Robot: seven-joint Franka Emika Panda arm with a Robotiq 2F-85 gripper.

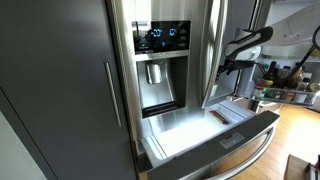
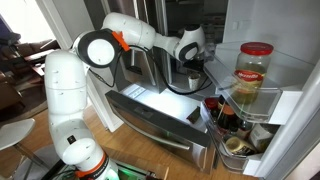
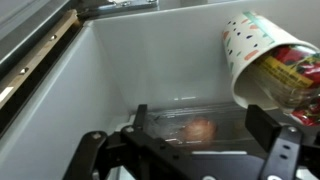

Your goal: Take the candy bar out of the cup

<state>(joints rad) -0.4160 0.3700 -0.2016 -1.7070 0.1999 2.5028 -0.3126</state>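
A white paper cup (image 3: 258,55) with dark dots lies tilted at the upper right of the wrist view. Its mouth faces me and shows red and yellow wrapping inside. I can make out a tan-brown candy bar in the pulled-out drawer in both exterior views. My gripper (image 3: 180,138) is open and empty, its two black fingers spread wide at the bottom of the wrist view. The cup sits beyond and above the right finger, apart from it. In both exterior views the gripper (image 1: 228,68) (image 2: 190,62) reaches into the open fridge above the pulled-out steel drawer (image 1: 190,135).
A clear plastic box (image 3: 195,125) holding something pinkish-orange lies between the fingers against the white fridge wall. The fridge door shelves (image 2: 245,120) hold a large red-lidded jar (image 2: 253,75) and bottles. The water dispenser (image 1: 157,70) is beside the opening.
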